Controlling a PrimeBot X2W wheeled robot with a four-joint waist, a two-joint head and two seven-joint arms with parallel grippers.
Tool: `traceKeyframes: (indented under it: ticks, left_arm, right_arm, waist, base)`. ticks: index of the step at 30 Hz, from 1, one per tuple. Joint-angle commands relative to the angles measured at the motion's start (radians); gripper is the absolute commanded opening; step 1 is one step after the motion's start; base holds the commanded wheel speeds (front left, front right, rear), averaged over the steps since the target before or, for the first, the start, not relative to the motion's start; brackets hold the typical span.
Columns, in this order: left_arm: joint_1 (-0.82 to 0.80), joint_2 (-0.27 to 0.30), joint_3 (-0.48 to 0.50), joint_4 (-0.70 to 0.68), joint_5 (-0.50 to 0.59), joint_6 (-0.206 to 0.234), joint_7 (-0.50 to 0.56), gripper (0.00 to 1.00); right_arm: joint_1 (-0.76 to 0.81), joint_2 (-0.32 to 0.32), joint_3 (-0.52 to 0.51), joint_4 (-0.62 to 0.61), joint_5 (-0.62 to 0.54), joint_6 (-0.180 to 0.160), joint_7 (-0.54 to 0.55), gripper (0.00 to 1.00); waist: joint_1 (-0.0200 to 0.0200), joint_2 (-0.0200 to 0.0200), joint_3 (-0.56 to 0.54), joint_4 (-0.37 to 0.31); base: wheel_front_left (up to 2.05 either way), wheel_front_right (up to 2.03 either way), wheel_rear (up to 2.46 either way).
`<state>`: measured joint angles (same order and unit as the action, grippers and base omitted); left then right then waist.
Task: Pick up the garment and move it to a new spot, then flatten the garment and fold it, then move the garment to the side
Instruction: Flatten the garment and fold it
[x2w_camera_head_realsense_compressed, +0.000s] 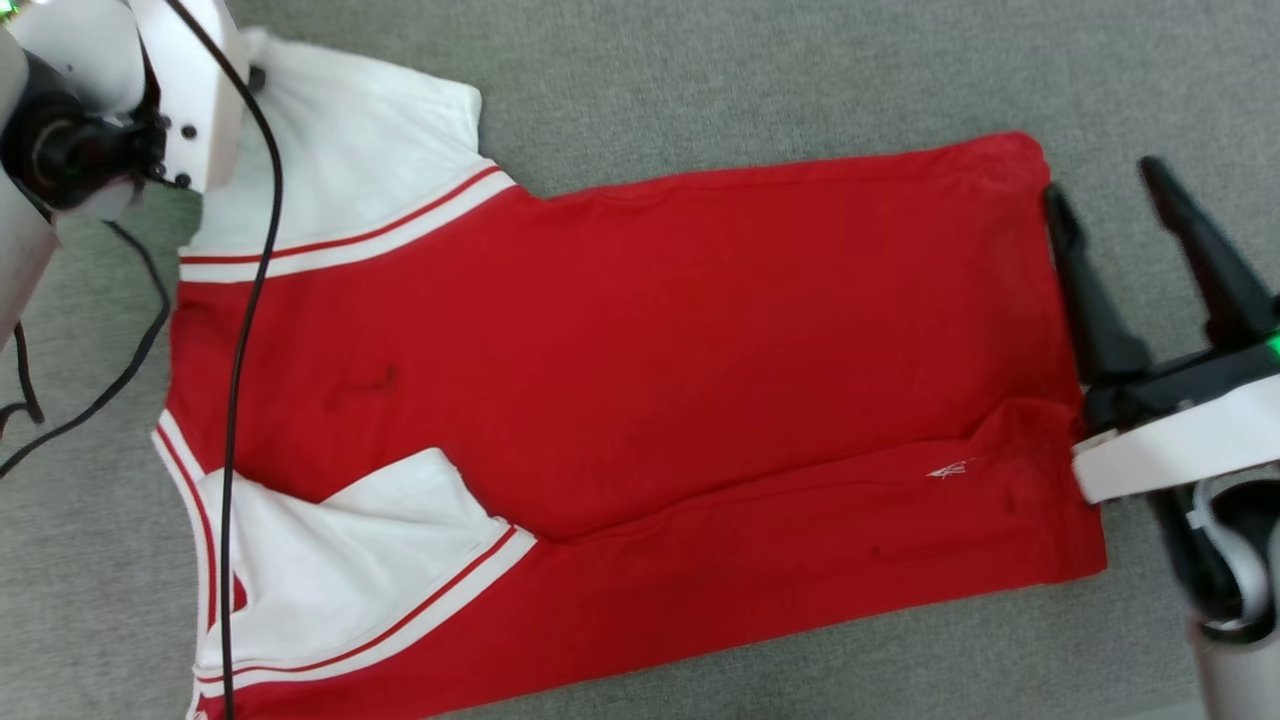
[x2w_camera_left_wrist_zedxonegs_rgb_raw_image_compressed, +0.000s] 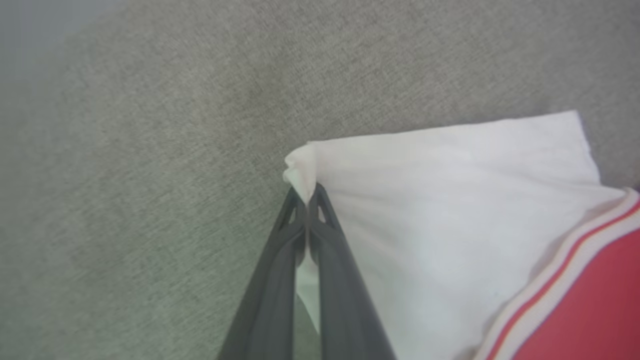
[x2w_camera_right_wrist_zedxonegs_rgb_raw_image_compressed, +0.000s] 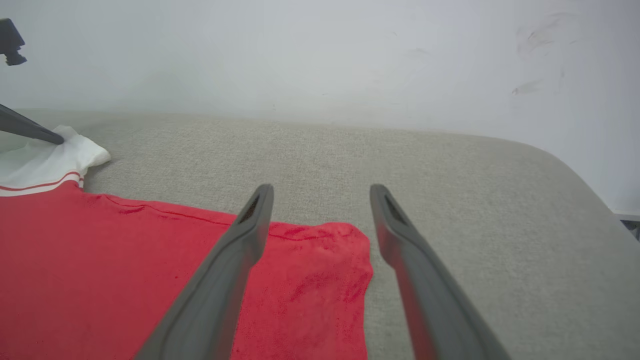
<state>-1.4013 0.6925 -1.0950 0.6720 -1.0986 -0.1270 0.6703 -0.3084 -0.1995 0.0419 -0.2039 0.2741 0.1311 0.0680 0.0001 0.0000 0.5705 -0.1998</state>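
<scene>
Left gripper (x2w_camera_left_wrist_zedxonegs_rgb_raw_image_compressed: 306, 192) is clamped down tight, both dark fingers pressed together with a pinch of white cloth bunched right at the tips: that's the outer corner of the white sleeve (x2w_camera_left_wrist_zedxonegs_rgb_raw_image_compressed: 450, 200) of the garment (x2w_camera_head_realsense_compressed: 640, 380). From that pinch the sleeve fans away to one side of the fingers, down to the red-and-white striped trim, and bare grey fabric surface (x2w_camera_left_wrist_zedxonegs_rgb_raw_image_compressed: 150, 150) lies on the other side and ahead of the tips. In the head view the pale left arm (x2w_camera_head_realsense_compressed: 150, 80) sits over that same sleeve, a black cable (x2w_camera_head_realsense_compressed: 250, 300) trailing from it across the shirt. Over to the right gripper (x2w_camera_right_wrist_zedxonegs_rgb_raw_image_compressed: 321, 190): fingers spread wide, nothing between them, nothing held. It sits at the hem end, well apart from the left gripper, with the whole red body stretched flat between the two. One finger lies over the red hem corner, the other over plain grey surface just beside the cloth's edge. Those tips are well above the fabric, not touching it. Beyond the right gripper's tips the grey surface runs on to a pale wall (x2w_camera_right_wrist_zedxonegs_rgb_raw_image_compressed: 320, 50).
</scene>
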Motion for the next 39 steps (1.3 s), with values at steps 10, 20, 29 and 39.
traceKeyframes:
  ticks: [10,20,29,39]
  left_arm:
    - [0.069,0.041,-0.036,-0.163,0.041,-0.003,-0.255,0.00]
    - [0.145,0.061,-0.044,-0.317,0.072,0.022,-0.393,0.00]
    - [0.183,0.086,-0.034,-0.449,0.095,0.081,-0.451,0.00]
    - [0.216,0.115,-0.040,-0.521,0.111,0.115,-0.485,0.00]
  right_arm:
    - [-0.141,-0.232,0.002,0.086,0.134,-0.001,0.291,1.00]
    - [-0.321,-0.432,0.172,0.246,0.333,-0.001,0.747,1.00]
    - [-0.452,-0.401,0.274,0.460,0.313,-0.001,0.806,1.00]
    - [-0.470,-0.319,0.409,0.770,0.300,-0.001,0.707,1.00]
  waist:
    - [-0.0001,0.0000,-0.105,0.061]
    - [-0.0001,0.0000,-0.140,0.124]
    - [-0.0001,0.0000,-0.116,0.170]
    - [-0.0001,0.0000,-0.091,0.185]
  base:
    - [0.00,0.00,0.00]
    - [0.00,0.00,0.00]
    - [0.00,0.00,0.00]
    - [0.00,0.00,0.00]
